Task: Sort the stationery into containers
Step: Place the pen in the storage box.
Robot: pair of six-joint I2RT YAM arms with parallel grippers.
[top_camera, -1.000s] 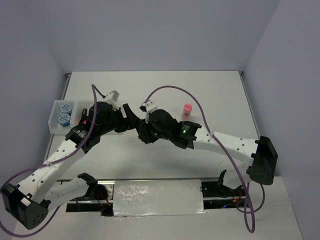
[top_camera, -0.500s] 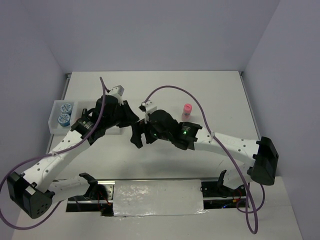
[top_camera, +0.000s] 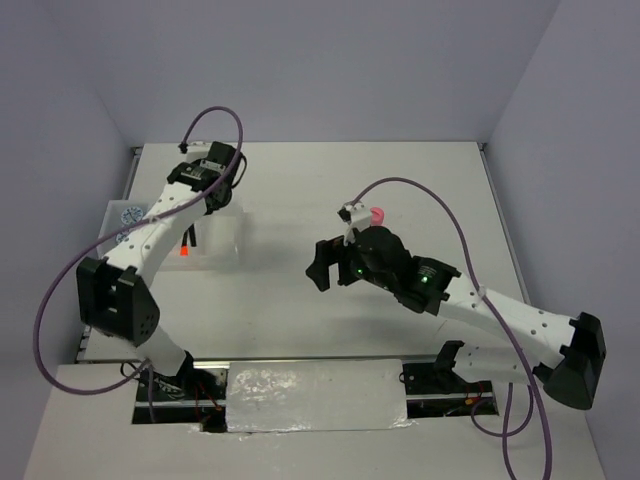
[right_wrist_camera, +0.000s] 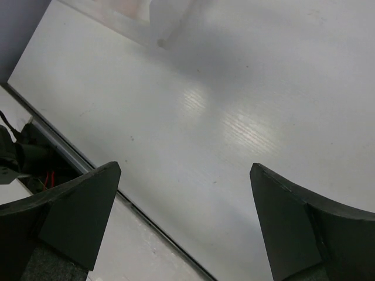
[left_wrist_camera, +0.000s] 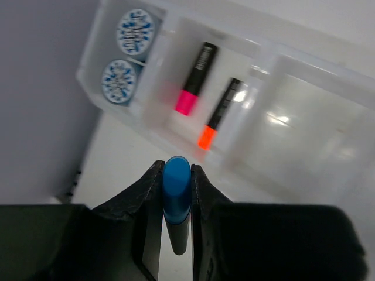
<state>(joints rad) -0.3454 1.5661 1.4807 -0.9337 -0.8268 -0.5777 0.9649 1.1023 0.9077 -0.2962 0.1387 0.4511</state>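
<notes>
In the left wrist view my left gripper (left_wrist_camera: pixel 176 171) is shut on a black marker with a blue tip (left_wrist_camera: pixel 176 182), held upright above the table just in front of the white tray (left_wrist_camera: pixel 304 132). Two blue-and-white tape rolls (left_wrist_camera: pixel 136 30) fill the tray's left compartment. A pink-tipped marker (left_wrist_camera: pixel 194 77) and an orange-tipped marker (left_wrist_camera: pixel 219 115) lie in the middle one. The right compartment holds nothing. My right gripper (top_camera: pixel 320 268) is open and empty over mid-table. The pink-capped tube (top_camera: pixel 377 216) stands just behind the right wrist.
The tray (top_camera: pixel 232 245) lies at the table's left side near the side wall. A corner of the tray (right_wrist_camera: pixel 159 26) shows at the top of the right wrist view. The table's front edge (right_wrist_camera: pixel 88 161) runs well in front of the right fingers.
The two grippers met at mid-table. The left one shut on the blue-tipped marker and swung left over the tray. The right one opened and drew back to the right.
</notes>
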